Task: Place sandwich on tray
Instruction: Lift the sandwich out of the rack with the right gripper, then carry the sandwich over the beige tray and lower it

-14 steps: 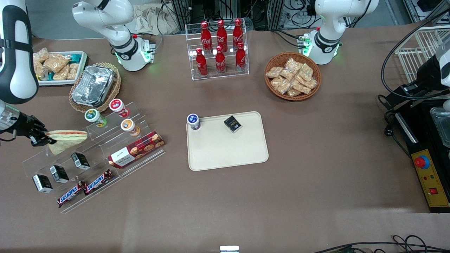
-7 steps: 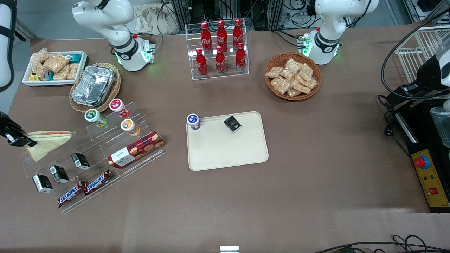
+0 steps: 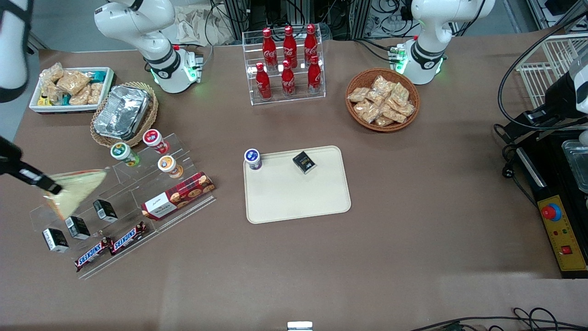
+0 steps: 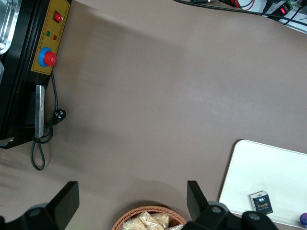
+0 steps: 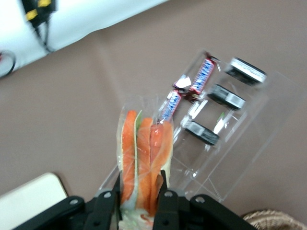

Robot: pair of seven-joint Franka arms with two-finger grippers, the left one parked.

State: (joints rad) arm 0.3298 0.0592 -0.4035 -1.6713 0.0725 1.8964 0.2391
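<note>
While the gripper point(image 3: 48, 186) has the sandwich point(image 3: 76, 191) clamped and lifted above the clear rack point(image 3: 124, 202) at the working arm's end, the tray point(image 3: 298, 197) lies well apart, so carry and set-down remain.

Robotics lab, mock snack counter — cola rack point(image 3: 288, 64), cable tangle point(image 3: 257, 14), emergency-stop box point(image 3: 561, 232)

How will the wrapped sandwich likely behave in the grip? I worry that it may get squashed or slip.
Probably soft: the gripper is shut on the sandwich at its filling edge, so firm squeezing could dent the bread. The clear wrap looks loose and glossy, so it may slide. It seems light, hanging above the clear display stand without obvious sagging.
</note>
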